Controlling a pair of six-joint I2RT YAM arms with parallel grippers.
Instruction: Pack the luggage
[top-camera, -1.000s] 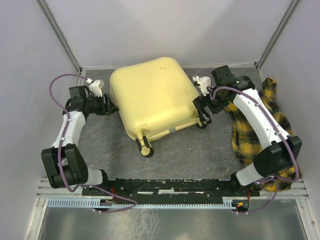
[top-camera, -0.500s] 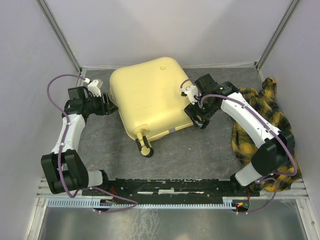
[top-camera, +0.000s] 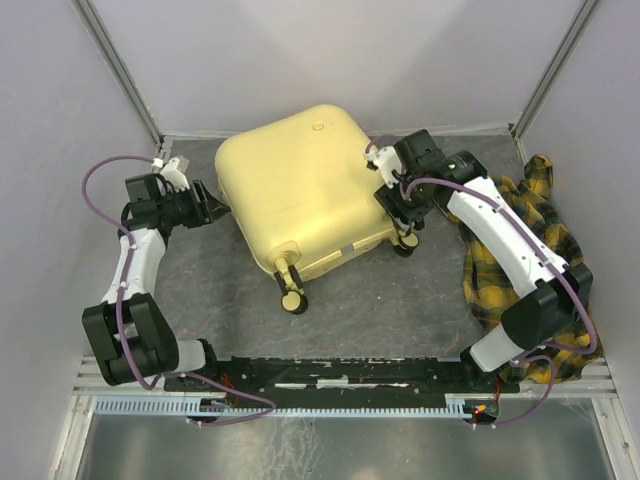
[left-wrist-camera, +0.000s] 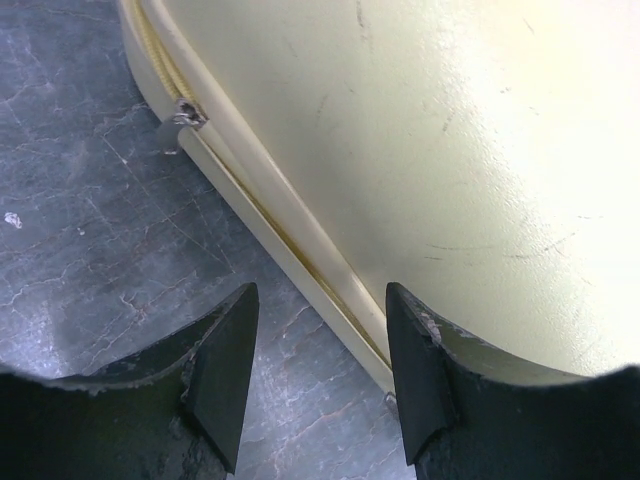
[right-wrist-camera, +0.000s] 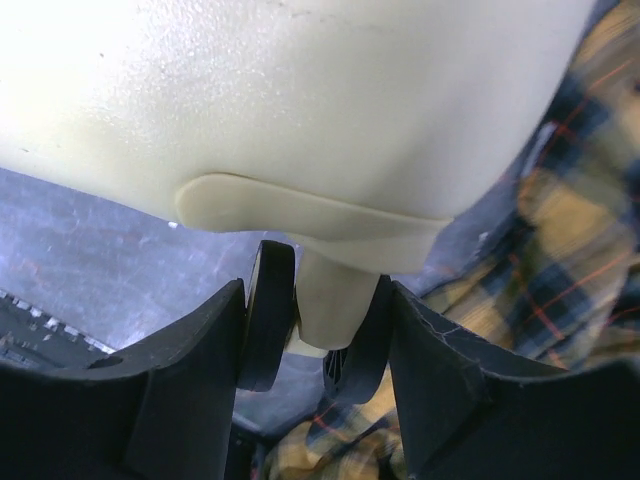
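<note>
Pale yellow and hard-shelled, the luggage (top-camera: 300, 185) is lying flat on the grey marbled counter (top-camera: 400, 300), sitting toward the far middle with its wheeled edge facing the arms. The left gripper (left-wrist-camera: 320, 300) is hanging released at the luggage's left side, its two dark fingers spread apart with nothing between them; below them the wrist view is showing the shell's seam running diagonally, with a small metal zipper pull (left-wrist-camera: 185, 113) sticking out near the counter. The right gripper (right-wrist-camera: 315, 290) is reaching in at the luggage's right near corner and is clenching a twin caster (right-wrist-camera: 335, 300) there, its fingers pressing against the two black wheels on either side of the pale yellow post. Another caster (top-camera: 292, 298) is jutting out from the near edge toward the arms. A yellow and black plaid shirt (top-camera: 485, 290) is lying crumpled on the counter to the right, partly under the right arm.
</note>
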